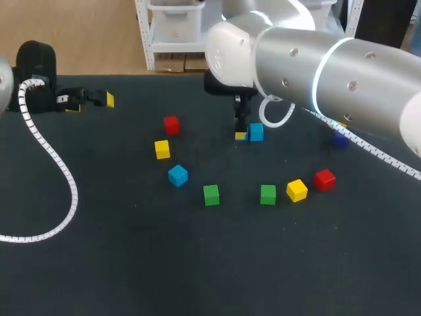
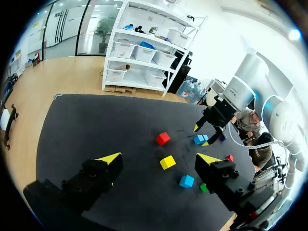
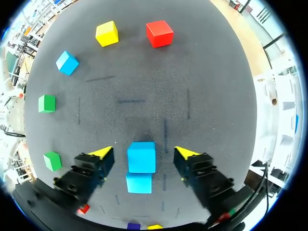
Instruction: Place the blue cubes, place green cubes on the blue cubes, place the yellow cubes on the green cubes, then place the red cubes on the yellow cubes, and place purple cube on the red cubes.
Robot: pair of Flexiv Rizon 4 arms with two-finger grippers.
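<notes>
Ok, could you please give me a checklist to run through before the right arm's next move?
1. Blue cube between the right jaws: ok.
2. Right jaws open, gaps either side of it: ok.
3. That cube resting on the table: cannot tell.
4. Second blue cube clear of the arm: ok.
5. Left jaws open, empty, far from the cubes: ok.
6. Purple cube fully visible: not ok, the right arm partly hides it.

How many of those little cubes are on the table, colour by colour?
blue cubes: 3
green cubes: 2
yellow cubes: 3
red cubes: 2
purple cube: 1, partly hidden behind the arm
Total: 11 cubes
</notes>
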